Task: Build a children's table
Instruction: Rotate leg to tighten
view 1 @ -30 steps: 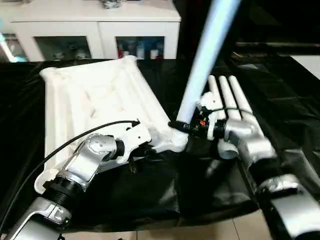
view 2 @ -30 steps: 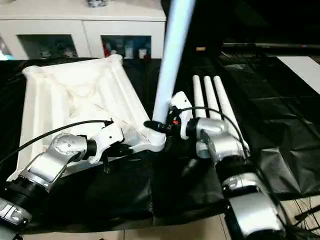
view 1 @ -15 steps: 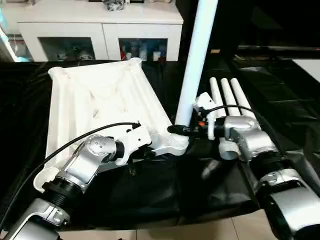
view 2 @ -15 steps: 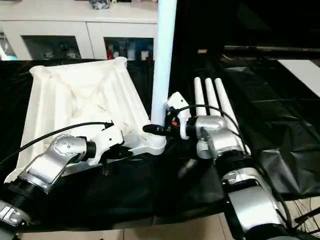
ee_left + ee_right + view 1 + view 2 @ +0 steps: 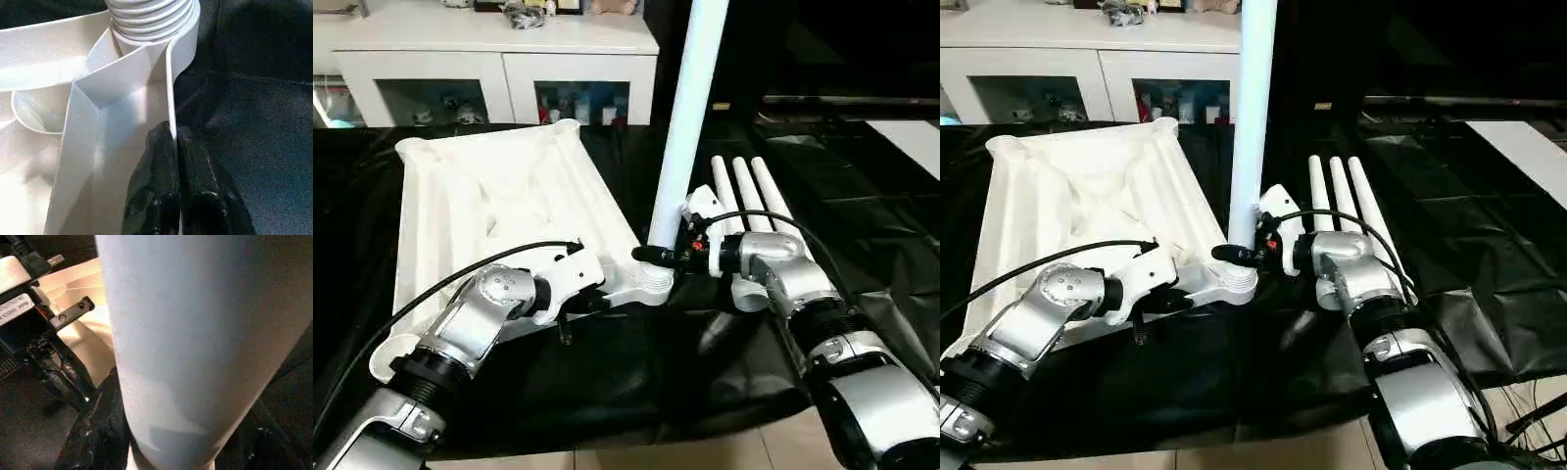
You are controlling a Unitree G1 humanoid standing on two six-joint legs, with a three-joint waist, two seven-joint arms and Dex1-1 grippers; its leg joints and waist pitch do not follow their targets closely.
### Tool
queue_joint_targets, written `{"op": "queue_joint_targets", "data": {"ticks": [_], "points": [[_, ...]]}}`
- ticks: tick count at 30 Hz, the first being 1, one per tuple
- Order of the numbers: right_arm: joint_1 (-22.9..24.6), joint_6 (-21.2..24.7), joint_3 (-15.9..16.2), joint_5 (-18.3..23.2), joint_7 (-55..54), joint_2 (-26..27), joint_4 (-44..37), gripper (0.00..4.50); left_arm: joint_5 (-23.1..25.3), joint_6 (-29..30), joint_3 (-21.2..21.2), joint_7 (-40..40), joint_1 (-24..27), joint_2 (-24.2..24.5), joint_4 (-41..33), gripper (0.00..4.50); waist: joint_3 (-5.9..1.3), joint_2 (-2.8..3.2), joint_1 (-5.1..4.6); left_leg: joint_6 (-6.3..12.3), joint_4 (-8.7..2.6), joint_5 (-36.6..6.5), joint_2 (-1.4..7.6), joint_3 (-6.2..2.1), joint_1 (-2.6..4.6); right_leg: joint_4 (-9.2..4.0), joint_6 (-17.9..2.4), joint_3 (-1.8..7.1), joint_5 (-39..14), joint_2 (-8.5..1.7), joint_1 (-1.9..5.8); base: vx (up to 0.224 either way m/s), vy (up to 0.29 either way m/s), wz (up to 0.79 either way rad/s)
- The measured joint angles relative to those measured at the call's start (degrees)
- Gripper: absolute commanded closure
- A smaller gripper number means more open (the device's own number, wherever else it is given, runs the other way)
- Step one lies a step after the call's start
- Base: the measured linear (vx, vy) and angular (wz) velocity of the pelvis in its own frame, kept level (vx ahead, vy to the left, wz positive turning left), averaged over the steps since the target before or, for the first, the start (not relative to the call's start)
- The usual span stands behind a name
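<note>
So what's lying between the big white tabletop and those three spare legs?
The upright leg, its base at the tabletop's corner socket, and the right gripper holding it, in the left eye view.

upright leg [image 5: 685, 117] blocking, spare legs [image 5: 749, 191] beside

A work table [image 5: 862, 196] covered with shiny, wrinkled black sheeting carries everything. The white table top [image 5: 499, 196] lies on it upside down, with its ribbed underside facing up, toward the robot's left. To the right of it, three white legs [image 5: 749, 191] lie directly on the black sheeting, side by side with narrow gaps between them.
</note>
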Motion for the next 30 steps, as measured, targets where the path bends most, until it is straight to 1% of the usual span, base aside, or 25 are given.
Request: {"op": "queue_joint_targets", "data": {"ticks": [4, 7, 10, 13, 15, 19, 24, 30], "points": [[-0.48, 0.34, -1.42, -0.07, -10.2, 3.66, 1.73, 2.66, 1.13, 3.37, 0.16, 1.78, -1.39, -1.09, 1.65, 4.5, -0.05, -0.08, -0.95, -0.09, -0.07, 0.02, 0.0, -0.05, 0.4, 0.02, 0.0, 0.0, 0.0, -0.02, 0.06, 0.0, 0.0, 0.0], [-0.72, 0.75, -3.51, -0.59, -23.82, 7.11, 3.07, 2.66, 2.7, 8.6, 0.84, 7.42, -3.34, -6.42, 4.1, 4.5, -0.03, -0.06, -1.12, -0.17, -0.1, -0.03, -0.05, -0.1, 0.83, -0.18, 0.34, 0.05, -0.2, -0.06, -0.13, -0.036, 0.009, -0.08], [-1.24, 0.94, -5.32, -1.31, -34.45, 9.86, 4.52, 2.66, 4.04, 13.14, 1.18, 12.48, -5.4, -12.13, 6.41, 4.5, -0.05, 0.05, -1.03, -0.2, -0.36, -0.06, -0.15, -0.33, 0.94, -0.87, 0.36, -0.07, -0.22, -0.07, -0.09, 0.0, 0.0, 0.0], [-2.47, 1.25, -6.29, -2.01, -40.46, 11.67, 6.16, 2.66, 5.01, 16.04, 1.19, 15.28, -6.46, -14.97, 7.23, 4.5, -0.06, 0.03, -1.02, -0.19, -0.36, -0.06, -0.25, -0.33, 0.98, -1.01, 0.37, 0.03, -0.22, -0.12, -0.13, 0.0, 0.0, 0.0], [-2.8, 1.78, -6.54, -2.04, -41.64, 12.03, 6.58, 2.66, 5.07, 17.11, 1.19, 15.76, -6.78, -15.33, 7.28, 4.5, -0.05, 0.01, -1.0, -0.19, -0.37, -0.07, -0.26, -0.33, 0.97, -1.1, 0.37, 0.02, -0.22, -0.12, -0.17, 0.0, 0.0, 0.0], [-3.83, 2.64, -6.96, -2.1, -43.95, 13.08, 7.55, 2.66, 5.74, 19.46, 1.19, 15.79, -6.97, -15.41, 6.31, 4.5, -0.09, 0.01, -0.98, -0.18, -0.73, -0.07, -0.29, -0.4, 0.95, -1.96, 0.38, -0.1, -0.22, -0.12, -0.29, 0.0, 0.0, 0.0], [-4.58, 2.66, -7.92, -2.57, -45.32, 13.95, 8.56, 2.66, 6.59, 20.34, 1.16, 15.79, -6.93, -15.4, 5.69, 4.5, -0.11, -0.08, -1.0, -0.17, -0.78, -0.07, -0.32, -0.4, 0.96, -2.31, 0.37, -0.05, -0.22, -0.11, -0.39, 0.0, 0.0, 0.0], [-4.92, 2.66, -8.11, -2.83, -45.18, 14.23, 8.7, 2.66, 7.24, 21.04, 1.16, 15.79, -6.8, -15.39, 5.0, 4.5, -0.13, -0.2, -0.97, -0.17, -1.07, -0.07, -0.37, -0.38, 0.99, -2.7, 0.37, -0.03, -0.22, -0.11, -0.49, 0.0, 0.0, 0.0]]}}
